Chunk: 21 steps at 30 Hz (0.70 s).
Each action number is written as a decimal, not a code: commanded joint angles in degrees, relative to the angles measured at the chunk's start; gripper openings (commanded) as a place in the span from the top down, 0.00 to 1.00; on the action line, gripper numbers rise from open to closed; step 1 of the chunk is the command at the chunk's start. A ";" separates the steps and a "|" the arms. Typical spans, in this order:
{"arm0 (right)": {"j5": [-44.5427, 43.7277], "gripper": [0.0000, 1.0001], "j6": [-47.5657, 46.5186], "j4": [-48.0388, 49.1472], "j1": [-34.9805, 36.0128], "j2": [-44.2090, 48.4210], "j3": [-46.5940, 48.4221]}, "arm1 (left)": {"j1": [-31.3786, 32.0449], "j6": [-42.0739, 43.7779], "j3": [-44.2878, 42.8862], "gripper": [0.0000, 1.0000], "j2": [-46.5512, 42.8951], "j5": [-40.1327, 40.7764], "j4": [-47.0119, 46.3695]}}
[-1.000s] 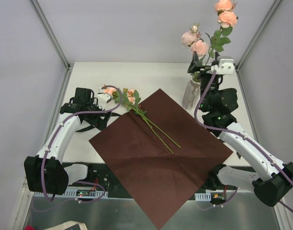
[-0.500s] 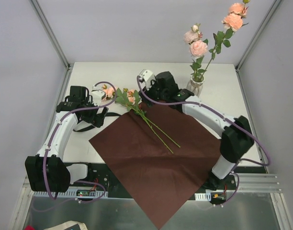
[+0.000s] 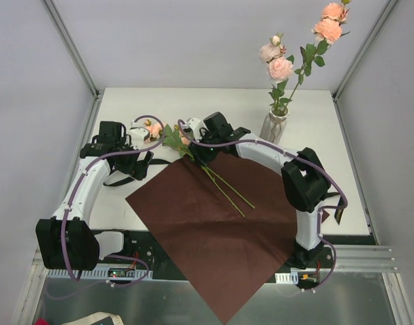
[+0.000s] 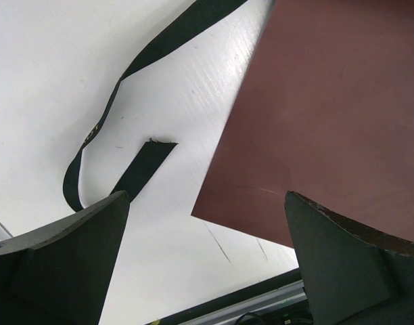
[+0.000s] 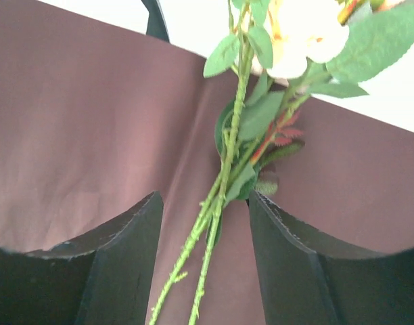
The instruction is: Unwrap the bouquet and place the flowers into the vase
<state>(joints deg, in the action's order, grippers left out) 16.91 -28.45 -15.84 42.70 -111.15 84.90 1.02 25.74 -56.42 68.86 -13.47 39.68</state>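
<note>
The bouquet lies unwrapped: its dark red paper [image 3: 214, 230] is spread flat mid-table. Two flowers [image 3: 224, 186] rest on it, stems toward the near right, pink-peach blooms [image 3: 185, 137] at the sheet's far corner. My right gripper [image 3: 197, 150] reaches across to them. In the right wrist view it [image 5: 205, 203] is open, its jaws standing either side of the two green stems [image 5: 224, 176] with gaps left. The vase [image 3: 273, 127] at the back right holds two tall flowers [image 3: 281, 66]. My left gripper [image 4: 207, 223] is wide open above the paper's left corner [image 4: 342, 101], holding nothing.
A black ribbon [image 4: 143, 169] lies loose on the white table left of the paper, partly under my left arm [image 3: 92, 179]. Another pink bloom [image 3: 153, 127] sits by my left wrist. Frame posts and walls close in the table's sides and back.
My right arm has swung from the vase across to the flowers on the paper, and its jaws have narrowed around the stems. The left gripper has opened slightly and stayed put.
</note>
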 commanded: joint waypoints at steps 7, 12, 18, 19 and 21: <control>-0.12 0.52 1.02 5.03 2.57 -8.45 9.39 | -2.25 1.51 0.88 0.01 -0.04 -1.91 -0.13; -0.82 0.52 1.64 4.32 2.57 -11.62 13.09 | -3.39 2.21 1.05 0.01 -0.04 -2.34 0.04; -1.44 0.52 1.90 4.06 2.57 -13.91 16.08 | -4.09 2.83 1.05 0.01 0.40 -2.87 -0.13; -1.52 0.52 1.90 4.15 2.57 -13.91 16.17 | -4.18 2.91 1.05 0.01 0.40 -2.96 -0.04; -1.61 0.50 1.82 4.15 2.57 -13.83 16.26 | -4.36 3.00 0.97 0.01 0.66 -3.22 -0.04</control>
<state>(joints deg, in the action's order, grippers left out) 15.64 -27.27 -12.62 45.21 -125.29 98.21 -2.39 27.62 -55.72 69.19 -14.94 39.66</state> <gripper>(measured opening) 0.488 0.990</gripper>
